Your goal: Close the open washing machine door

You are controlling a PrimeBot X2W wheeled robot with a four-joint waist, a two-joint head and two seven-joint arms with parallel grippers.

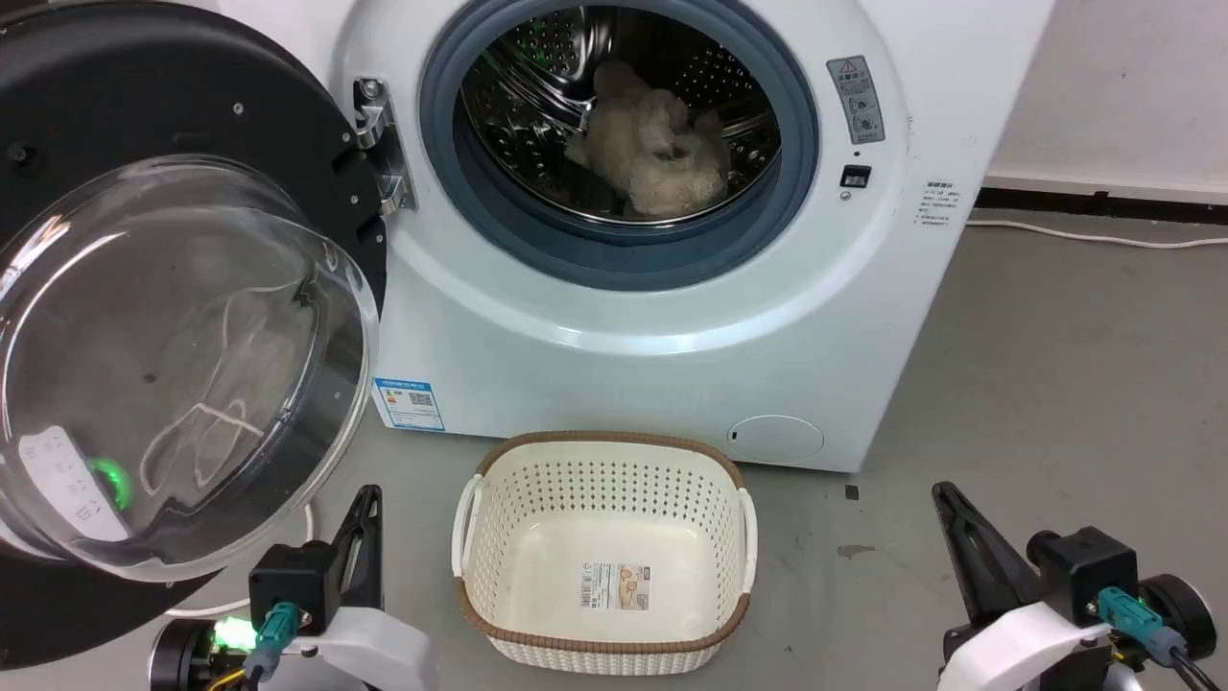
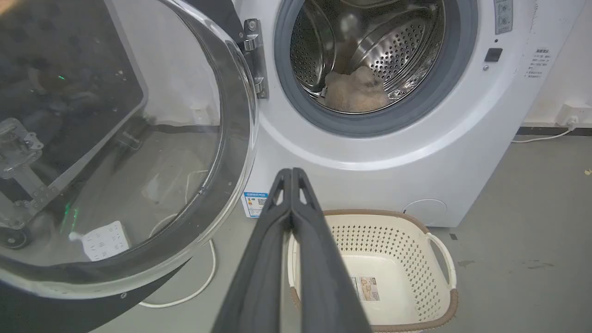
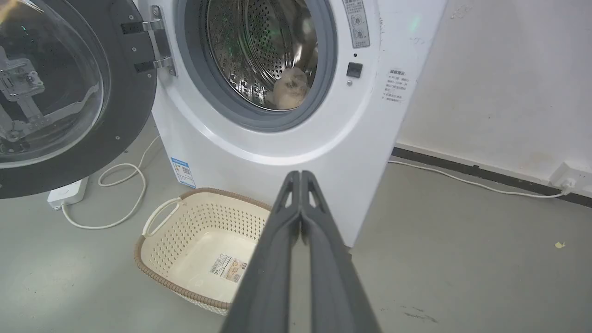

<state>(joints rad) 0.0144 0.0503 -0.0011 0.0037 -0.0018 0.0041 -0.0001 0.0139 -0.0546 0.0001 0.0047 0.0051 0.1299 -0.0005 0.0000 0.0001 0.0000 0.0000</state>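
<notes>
Head view: the washing machine stands on the grey floor with its porthole uncovered, and a beige fluffy item lies in the steel drum. The washing machine door is swung wide open to the left on its metal hinge, with the clear glass bowl bulging toward the camera. A cream basket sits on the floor just in front of the machine. The left gripper is low at the left, below the door's rim and apart from it. The right gripper is low at the right, near nothing.

Left wrist view: the left gripper has its jaws pressed together with nothing between them, pointing at the machine's white front. The door is at the left, wide open, and the basket is just below the tips.

Right wrist view: the right gripper also has its jaws closed tight and empty. The door hangs open at the far left, above a white power strip and its looping cable. The basket is at the lower left.
</notes>
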